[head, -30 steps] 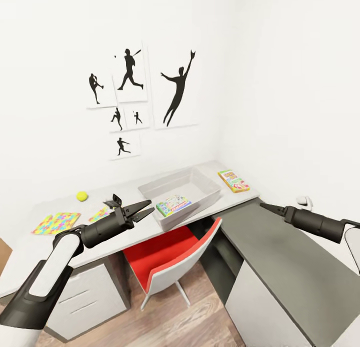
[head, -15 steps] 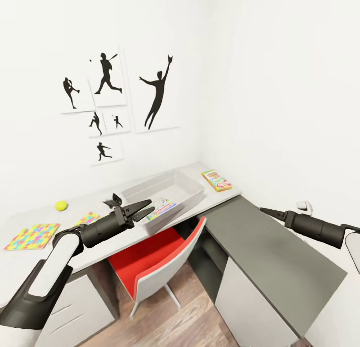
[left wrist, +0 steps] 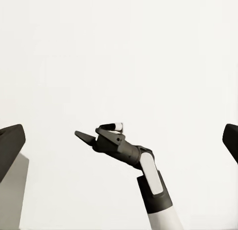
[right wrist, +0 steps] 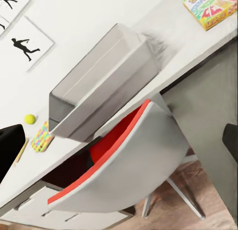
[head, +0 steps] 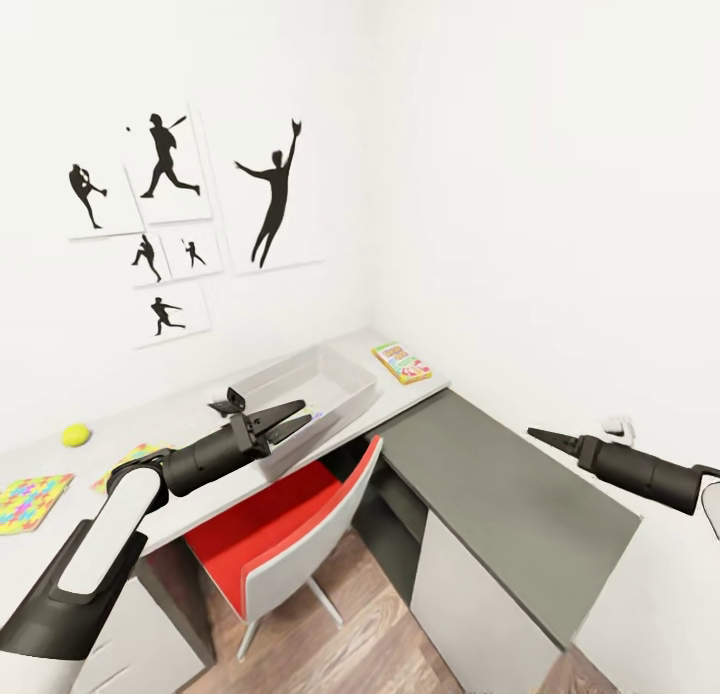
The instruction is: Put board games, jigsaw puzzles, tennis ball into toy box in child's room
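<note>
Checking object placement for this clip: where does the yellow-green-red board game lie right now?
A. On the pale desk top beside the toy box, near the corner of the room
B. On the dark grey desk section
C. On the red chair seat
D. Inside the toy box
A: the yellow-green-red board game lies flat on the pale top of the table, just beyond the end of the toy box, outside its rim.

I see a pale grey worktop with a dark grey section at 4 o'clock. The toy box is light grey, the tennis ball yellow-green, the jigsaw puzzle a patchwork of yellow, pink, blue and green. The board game is yellow, green and red. The chair is red inside, grey behind.
</note>
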Controlling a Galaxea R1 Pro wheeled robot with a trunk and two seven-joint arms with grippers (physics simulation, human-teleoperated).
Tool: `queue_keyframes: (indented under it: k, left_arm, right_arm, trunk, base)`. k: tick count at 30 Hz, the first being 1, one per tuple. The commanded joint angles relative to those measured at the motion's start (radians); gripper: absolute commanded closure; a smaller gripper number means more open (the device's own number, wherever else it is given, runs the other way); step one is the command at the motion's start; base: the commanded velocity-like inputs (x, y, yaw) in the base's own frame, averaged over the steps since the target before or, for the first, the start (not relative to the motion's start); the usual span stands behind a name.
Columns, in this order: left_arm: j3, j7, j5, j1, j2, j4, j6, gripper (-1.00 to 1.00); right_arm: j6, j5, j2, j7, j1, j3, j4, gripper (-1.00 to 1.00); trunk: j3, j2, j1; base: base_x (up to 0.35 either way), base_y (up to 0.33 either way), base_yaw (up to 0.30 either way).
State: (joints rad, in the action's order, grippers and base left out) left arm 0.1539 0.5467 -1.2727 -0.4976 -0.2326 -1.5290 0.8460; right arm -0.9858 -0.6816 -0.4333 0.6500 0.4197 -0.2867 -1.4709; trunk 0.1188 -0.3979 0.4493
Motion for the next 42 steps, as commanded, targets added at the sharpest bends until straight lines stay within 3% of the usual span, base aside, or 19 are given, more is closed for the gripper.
queue_keyframes:
  k: [1, 7, 17, 23, 28, 31, 36, 42]
  left_arm:
    - [0.001, 0.0, -0.004, -0.001, 0.0, 0.0, 0.004, -1.0]
    - [0.002, 0.0, -0.004, -0.001, 0.011, 0.0, 0.005, -1.0]
    - [0.004, -0.001, -0.004, -0.001, 0.026, 0.0, 0.004, -1.0]
    - [0.012, -0.001, -0.003, -0.001, 0.062, 0.0, 0.004, -1.0]
    - [0.018, -0.002, 0.0, -0.001, 0.109, 0.002, 0.004, -1.0]
    - [0.02, -0.002, 0.0, -0.001, 0.12, 0.002, 0.004, -1.0]
    - [0.044, -0.006, 0.002, -0.001, 0.167, 0.002, 0.004, -1.0]
    - [0.076, -0.019, 0.015, -0.001, 0.197, 0.002, 0.004, -1.0]
  right_arm:
    - [-0.005, 0.003, 0.0, 0.006, -0.003, -0.016, 0.0, -1.0]
    - [-0.005, 0.002, -0.001, 0.006, -0.015, -0.085, 0.0, -1.0]
    - [-0.005, 0.002, -0.001, 0.006, -0.019, -0.114, -0.001, -1.0]
    - [-0.005, 0.002, -0.001, 0.007, -0.02, -0.119, -0.001, -1.0]
    - [-0.005, 0.002, -0.001, 0.007, -0.021, -0.121, -0.002, -1.0]
    - [-0.005, 0.003, -0.001, 0.007, -0.021, -0.122, -0.002, -1.0]
    - [-0.005, 0.003, -0.001, 0.007, -0.022, -0.122, -0.002, -1.0]
    - [-0.005, 0.003, -0.001, 0.007, -0.023, -0.123, -0.002, -1.0]
  trunk:
    - [0.001, -0.002, 0.001]
    - [-0.006, -0.002, 0.001]
    - [-0.017, -0.002, 0.001]
    - [-0.024, -0.002, 0.001]
    - [-0.029, -0.002, 0.001]
    - [-0.033, -0.002, 0.001]
    - [-0.038, -0.002, 0.001]
    - [-0.045, -0.002, 0.001]
  base:
    - [0.0, 0.0, -0.224]
    - [0.0, 0.0, -0.224]
    - [0.0, 0.0, -0.225]
    - [0.0, 0.0, -0.226]
    - [0.0, 0.0, -0.227]
    - [0.0, 0.0, -0.228]
    - [0.0, 0.0, -0.228]
    - [0.0, 0.0, -0.229]
